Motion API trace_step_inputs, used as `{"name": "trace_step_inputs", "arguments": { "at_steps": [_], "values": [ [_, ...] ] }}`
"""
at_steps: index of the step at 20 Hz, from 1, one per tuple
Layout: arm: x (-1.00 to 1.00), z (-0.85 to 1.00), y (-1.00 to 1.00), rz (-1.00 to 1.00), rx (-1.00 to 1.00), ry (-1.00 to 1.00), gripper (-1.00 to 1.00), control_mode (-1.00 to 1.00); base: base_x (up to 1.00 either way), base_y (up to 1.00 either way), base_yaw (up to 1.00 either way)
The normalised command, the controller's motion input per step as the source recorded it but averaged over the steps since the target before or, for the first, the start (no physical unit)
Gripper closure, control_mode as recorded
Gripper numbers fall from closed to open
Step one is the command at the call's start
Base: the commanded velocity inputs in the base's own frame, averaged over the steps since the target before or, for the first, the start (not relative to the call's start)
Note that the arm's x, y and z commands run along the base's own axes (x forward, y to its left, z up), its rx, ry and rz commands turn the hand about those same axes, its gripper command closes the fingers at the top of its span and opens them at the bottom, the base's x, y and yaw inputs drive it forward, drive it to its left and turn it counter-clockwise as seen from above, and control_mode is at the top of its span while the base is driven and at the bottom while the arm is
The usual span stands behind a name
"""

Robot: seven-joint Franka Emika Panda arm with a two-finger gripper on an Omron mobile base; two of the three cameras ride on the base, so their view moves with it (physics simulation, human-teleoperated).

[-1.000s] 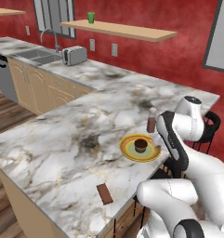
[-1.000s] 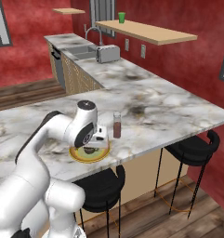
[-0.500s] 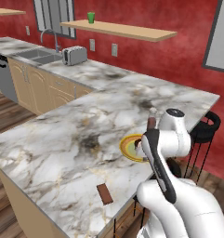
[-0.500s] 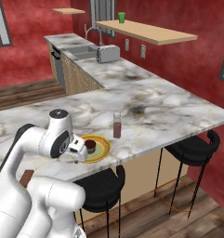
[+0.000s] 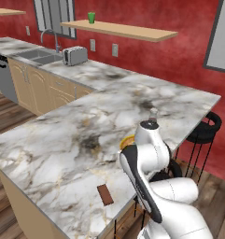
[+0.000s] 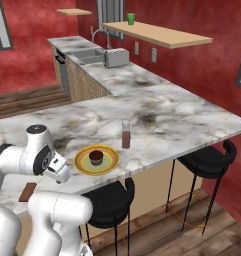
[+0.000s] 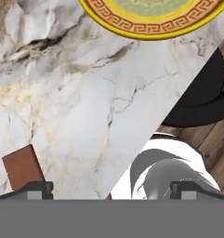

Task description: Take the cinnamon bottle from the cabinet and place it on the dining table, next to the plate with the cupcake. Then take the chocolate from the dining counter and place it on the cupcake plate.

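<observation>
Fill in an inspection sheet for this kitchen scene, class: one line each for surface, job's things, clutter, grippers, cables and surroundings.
Surface: dining table, white marble veined grey and gold.
Job's things: cinnamon bottle upright beside the plate; cupcake on the plate; chocolate flat near the table's edge, off the plate.
Clutter: nothing seen on the table.
Grippers: gripper open, empty, over the table edge near the chocolate.
Cables: nothing seen.
Surroundings: black stools along the table; toaster and sink on the back counter; green cup on a wall shelf; red walls.
</observation>
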Motion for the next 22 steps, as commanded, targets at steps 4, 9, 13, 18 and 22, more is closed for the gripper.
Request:
{"name": "trace_step_inputs", "arguments": {
  "at_steps": [4,9,13,18,22],
  "values": [
    [0.0,-0.08,0.77,-0.16,-0.07,0.1,-1.0,-1.0,0.0,0.0,0.0],
    [-0.11,-0.27,0.66,-0.18,-0.18,0.04,-1.0,-1.0,0.0,0.0,0.0],
    [-0.06,-0.32,0.52,-0.16,-0.18,0.11,-1.0,-1.0,0.0,0.0,0.0],
    [0.17,-0.28,0.19,-0.06,-0.01,0.17,-1.0,-1.0,0.0,0.0,0.0],
    [0.26,-0.19,0.1,0.0,0.0,0.17,-1.0,-1.0,0.0,0.0,0.0]
  ]
}}
